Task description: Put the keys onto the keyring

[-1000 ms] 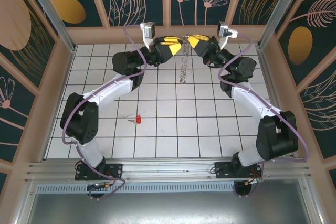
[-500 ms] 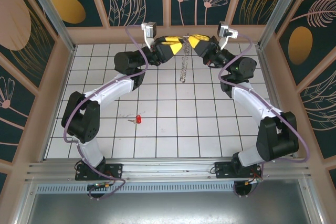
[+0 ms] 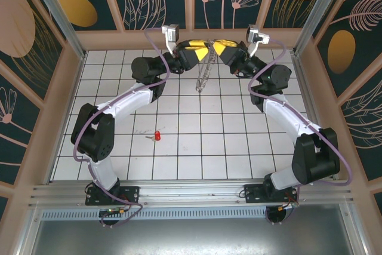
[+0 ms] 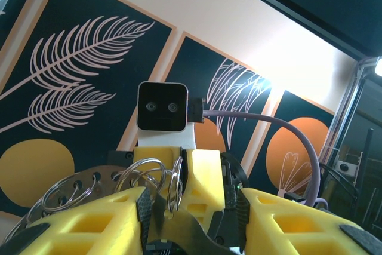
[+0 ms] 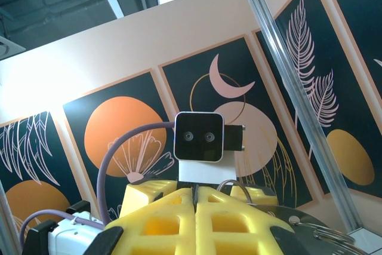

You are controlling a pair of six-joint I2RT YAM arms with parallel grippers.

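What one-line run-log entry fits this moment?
left gripper: jaws apart | right gripper: shut, holding floppy pale-tan keyring aloft | small red-headed silver key: on white tiles, untouched

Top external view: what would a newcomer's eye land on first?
The left gripper and right gripper meet nearly tip to tip, raised over the far side of the tiled table, with the keyring dangling below them in the air. Next comes the small red key, lying by itself on the table's left half.

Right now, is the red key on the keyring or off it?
Off: the key lies alone on the table, apart from the raised keyring.
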